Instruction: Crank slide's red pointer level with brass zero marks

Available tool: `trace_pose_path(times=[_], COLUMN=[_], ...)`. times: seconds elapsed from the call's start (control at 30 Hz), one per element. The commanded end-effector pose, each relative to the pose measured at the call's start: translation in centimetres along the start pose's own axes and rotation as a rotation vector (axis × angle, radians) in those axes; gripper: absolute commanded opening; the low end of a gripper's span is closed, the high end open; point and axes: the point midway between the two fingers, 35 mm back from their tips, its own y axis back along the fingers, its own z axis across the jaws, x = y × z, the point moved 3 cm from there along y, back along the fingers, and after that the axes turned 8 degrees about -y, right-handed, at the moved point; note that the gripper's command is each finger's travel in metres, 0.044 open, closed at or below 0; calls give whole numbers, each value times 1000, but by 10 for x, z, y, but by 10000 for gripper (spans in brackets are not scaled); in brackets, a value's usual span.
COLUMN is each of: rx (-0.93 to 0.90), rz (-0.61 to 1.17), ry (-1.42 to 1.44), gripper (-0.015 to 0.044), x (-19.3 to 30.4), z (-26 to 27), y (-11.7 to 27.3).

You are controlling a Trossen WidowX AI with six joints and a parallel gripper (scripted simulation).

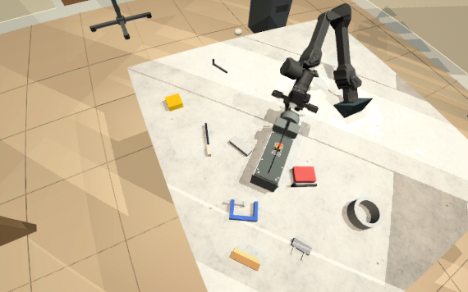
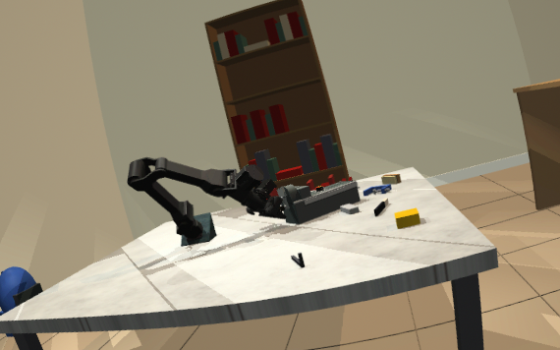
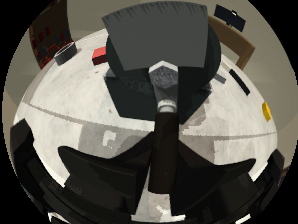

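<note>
The machine (image 1: 282, 161) (image 2: 325, 203) (image 3: 157, 40) is a long dark grey housing with a slotted top. Its small red pointer (image 1: 279, 144) is at the slot, close beside orange-yellow marks (image 1: 277, 149); the view is too small to tell whether they are exactly level. The grey crank arm (image 3: 163, 82) points down in the wrist view, toward the gripper, and ends in a dark brown handle (image 3: 165, 131). My gripper (image 3: 160, 136) (image 1: 290, 107) is shut on the handle, one finger on each side. In the exterior view the handle is hidden by the fingers.
Near the machine lie a grey block (image 1: 240, 146), a red block (image 1: 304, 174) and a black-and-cream stick (image 1: 208, 139). Farther off are a blue clamp (image 1: 244, 217), a grey ring (image 1: 351, 214), a yellow block (image 1: 174, 102) (image 2: 407, 218) and a black bent key (image 1: 220, 67).
</note>
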Motion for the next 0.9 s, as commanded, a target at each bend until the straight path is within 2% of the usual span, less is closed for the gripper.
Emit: trace_pose_path(times=[0.0,0.1,0.67,0.87], rx=[-1,-1,-1,-3], rz=[1,1,1,1], ry=[0,0,0,-1], gripper=[0,0,440,440], x=[0,0,0,-15], z=[0,0,0,1], y=[0,0,0,13])
